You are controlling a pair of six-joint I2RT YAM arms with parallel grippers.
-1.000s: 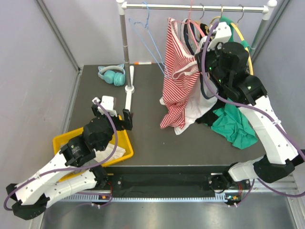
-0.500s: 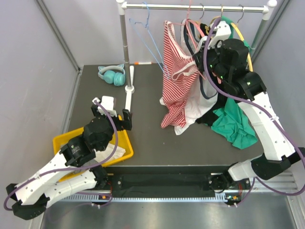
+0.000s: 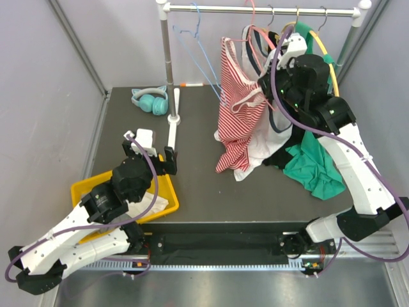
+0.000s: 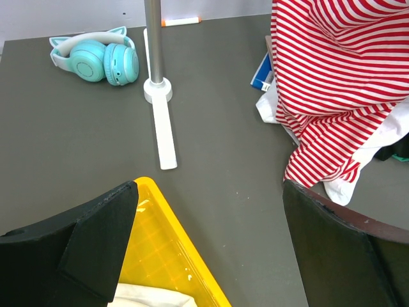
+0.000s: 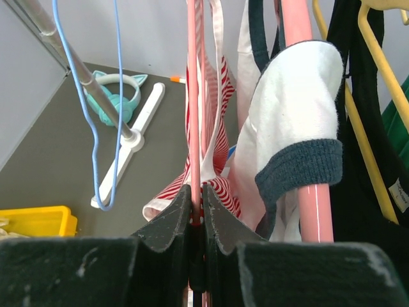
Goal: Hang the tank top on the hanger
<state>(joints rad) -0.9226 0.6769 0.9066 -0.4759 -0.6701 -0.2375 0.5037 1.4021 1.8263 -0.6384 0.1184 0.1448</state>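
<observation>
The red and white striped tank top (image 3: pixel 238 105) hangs under the rail, draped on the thin salmon-pink hanger (image 3: pixel 250 31); its lower end lies on the table. My right gripper (image 3: pixel 268 75) is up beside it. In the right wrist view the right gripper (image 5: pixel 197 192) is shut on the hanger's thin pink wire (image 5: pixel 193 96), with striped fabric (image 5: pixel 219 153) pinched alongside. My left gripper (image 3: pixel 163 160) is open and empty, high over the table by the tray. In the left wrist view it (image 4: pixel 208 240) is well left of the tank top (image 4: pixel 339 83).
A clothes rail (image 3: pixel 211 9) on a white stand (image 3: pixel 171 109) carries a light blue hanger (image 3: pixel 199 54), a white navy-trimmed top (image 5: pixel 291 137) on a thick pink hanger (image 5: pixel 307 198), and a yellow hanger (image 3: pixel 323 48). Green cloth (image 3: pixel 316 167), teal headphones (image 3: pixel 151 100) and a yellow tray (image 3: pixel 86 187) are on the table.
My right gripper has moved down a little with the hanger. The tank top's upper edge has sunk slightly. The left arm has not moved.
</observation>
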